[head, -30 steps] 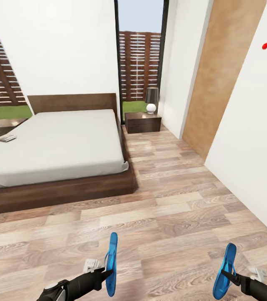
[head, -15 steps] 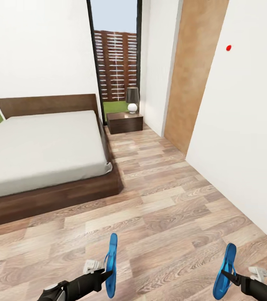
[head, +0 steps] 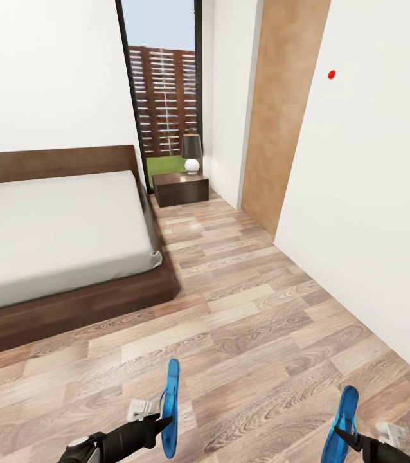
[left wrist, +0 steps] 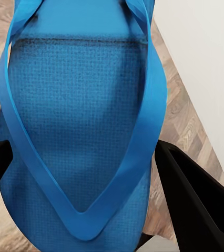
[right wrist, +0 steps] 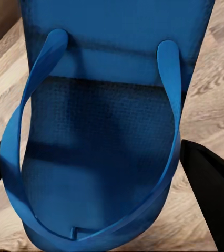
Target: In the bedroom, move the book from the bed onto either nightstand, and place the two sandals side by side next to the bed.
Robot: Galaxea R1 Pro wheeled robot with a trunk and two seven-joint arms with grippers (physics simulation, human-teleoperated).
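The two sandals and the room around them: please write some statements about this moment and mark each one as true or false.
1. Each gripper holds one blue sandal: the left gripper holds the left sandal, the right gripper the right sandal. True.
2. Both sandals lie flat on the floor. False: they are held on edge above it.
3. A lamp stands on the nightstand beside the bed. True.
4. The mattress is bright red. False: it is pale grey.
5. A wooden door is in the wall to the right. True.
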